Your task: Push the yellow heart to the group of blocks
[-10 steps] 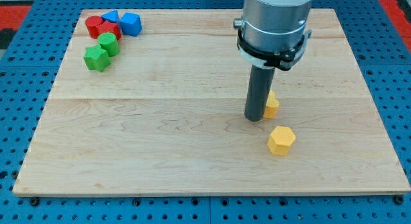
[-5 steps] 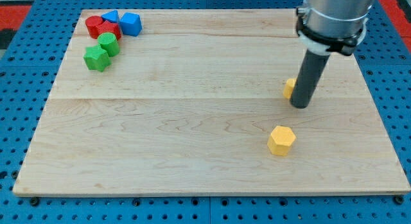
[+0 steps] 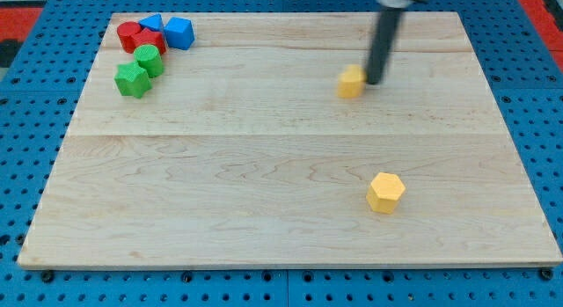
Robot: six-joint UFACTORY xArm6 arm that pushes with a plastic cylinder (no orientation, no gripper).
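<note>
Two yellow blocks, two red, two blue and two green sat on the board (image 3: 264, 166). The yellow heart (image 3: 351, 81) lay upper centre-right, its pointing and long axis unreadable, far from the group at the view's top-left. My tip (image 3: 375, 82) touched its right side; no jaws here.

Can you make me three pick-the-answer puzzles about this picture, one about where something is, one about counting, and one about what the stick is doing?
1. Where is the group of blocks?
A. the view's top left
B. the view's bottom right
C. the middle

2. How many yellow blocks are on the board?
A. one
B. two
C. four

3. My tip is
A. beside the yellow heart, on its right in the view
B. among the green blocks
C. on top of the yellow hexagon

Answers: 1 A, the red, blue and green blocks sit in that corner. 2 B, a heart and a hexagon. 3 A, the rod's end stands right against the heart.
</note>
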